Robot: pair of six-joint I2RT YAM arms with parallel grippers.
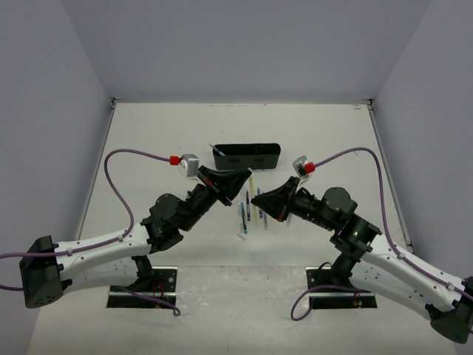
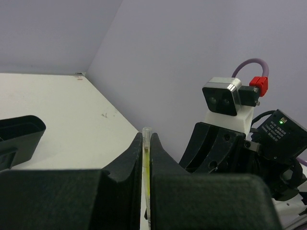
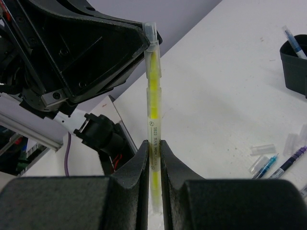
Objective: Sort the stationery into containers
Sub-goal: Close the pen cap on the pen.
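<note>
i have the yellow-green pen pinched at both ends, left gripper and right gripper clamped on it mid-air. next, i think, one side lets go and the other carries it to the black organizer tray.

The top view looks steeply down from high behind the near edge onto the whole worktop. Each wrist camera sits close behind its own claw, the left claw and the right claw, and the two face each other. All three views share the yellow pen between them.
</note>
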